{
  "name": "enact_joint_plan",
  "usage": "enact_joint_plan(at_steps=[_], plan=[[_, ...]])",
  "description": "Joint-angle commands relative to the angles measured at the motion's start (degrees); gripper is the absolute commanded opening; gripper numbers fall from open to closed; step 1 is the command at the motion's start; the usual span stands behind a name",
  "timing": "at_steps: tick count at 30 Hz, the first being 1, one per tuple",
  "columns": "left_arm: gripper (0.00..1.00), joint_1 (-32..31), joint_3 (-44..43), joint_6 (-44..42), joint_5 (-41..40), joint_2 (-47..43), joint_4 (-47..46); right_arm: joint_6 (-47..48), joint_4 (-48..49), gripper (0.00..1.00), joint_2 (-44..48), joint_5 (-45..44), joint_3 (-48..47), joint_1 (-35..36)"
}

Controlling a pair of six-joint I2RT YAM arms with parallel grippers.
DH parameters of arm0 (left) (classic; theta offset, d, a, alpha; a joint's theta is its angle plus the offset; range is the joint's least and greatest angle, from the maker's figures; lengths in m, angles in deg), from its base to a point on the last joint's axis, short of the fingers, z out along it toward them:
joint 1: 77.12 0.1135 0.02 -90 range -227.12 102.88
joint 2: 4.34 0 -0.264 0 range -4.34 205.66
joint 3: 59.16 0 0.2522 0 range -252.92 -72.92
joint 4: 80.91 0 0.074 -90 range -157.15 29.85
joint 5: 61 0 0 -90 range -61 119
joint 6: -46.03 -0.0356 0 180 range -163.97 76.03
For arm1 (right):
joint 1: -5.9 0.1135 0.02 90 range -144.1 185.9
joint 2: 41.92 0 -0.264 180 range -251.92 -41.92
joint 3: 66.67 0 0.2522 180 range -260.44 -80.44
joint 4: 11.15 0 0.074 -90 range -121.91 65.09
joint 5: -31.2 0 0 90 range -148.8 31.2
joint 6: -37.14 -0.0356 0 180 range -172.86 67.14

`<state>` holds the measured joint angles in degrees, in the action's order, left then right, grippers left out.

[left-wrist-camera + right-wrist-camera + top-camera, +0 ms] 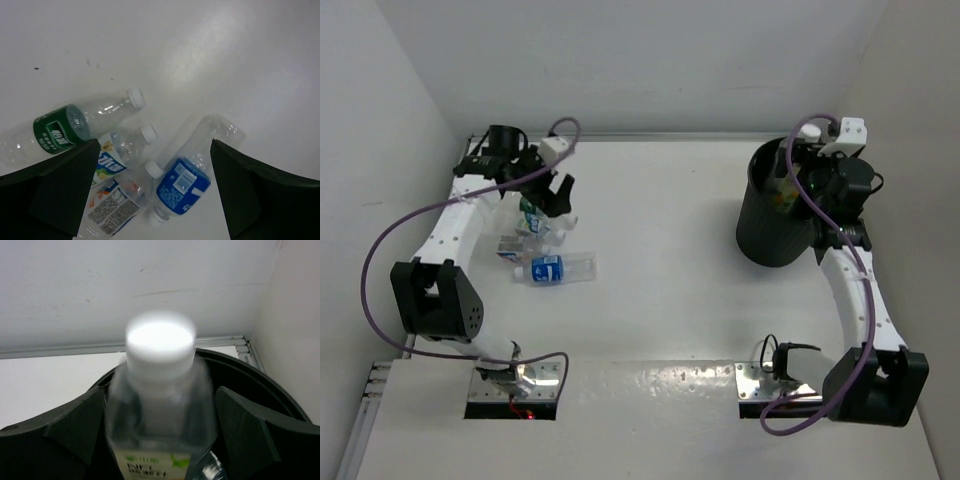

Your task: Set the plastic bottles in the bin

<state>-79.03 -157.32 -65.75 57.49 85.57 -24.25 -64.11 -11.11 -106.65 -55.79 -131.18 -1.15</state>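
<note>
Right fingers [75, 425] flank a blurred bottle [160, 390] over the bin [270, 395]. Gripping or releasing? Releasing. Best to spread fully and drop it straight in. Left fingers [60, 185] gape wide over the other bottles [182, 185] on the bench [200, 50].

I'm seeing bare table [665, 215] running open between the bottles [545, 250] and the bin [767, 228], so nothing is blocking a pass across the middle. On the left the bottles are lying packed together, touching and overlapping, leaving little room between them. Only the outer sides, like that of the green bottle [60, 131], are facing bare table. The left wall [380, 120] is crowding that arm. A bottle [159, 390] is occupying the bin's mouth, with the right wall [295, 315] standing near.
</note>
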Motion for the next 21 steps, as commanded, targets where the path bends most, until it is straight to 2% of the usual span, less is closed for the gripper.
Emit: enact_joint_plan(at_steps=[1,2,3,9,14,21], plan=[[1.00,-4.0,2.0,-22.6,-0.1,-5.4,12.4,1.5,1.1,0.90,2.4,0.2,-4.4,0.8],[1.00,-5.2,3.6,-24.0,-1.5,-6.4,13.3,1.7,0.4,0.99,2.8,0.6,-4.8,0.9],[1.00,-7.6,4.6,-24.7,-2.3,-7.0,13.4,2.1,-0.3,1.00,3.1,0.6,-5.9,1.6],[1.00,-13.1,10.6,-25.9,-7.2,-8.3,12.1,2.5,-5.2,1.00,4.4,-0.4,-8.5,3.1],[1.00,-15.2,11.8,-25.9,-9.4,-4.6,11.5,1.6,-9.1,1.00,5.8,2.0,-13.3,4.7],[1.00,-20.1,13.9,-22.0,-18.0,1.0,4.7,2.5,-13.6,1.00,6.7,3.7,-15.7,6.5]])
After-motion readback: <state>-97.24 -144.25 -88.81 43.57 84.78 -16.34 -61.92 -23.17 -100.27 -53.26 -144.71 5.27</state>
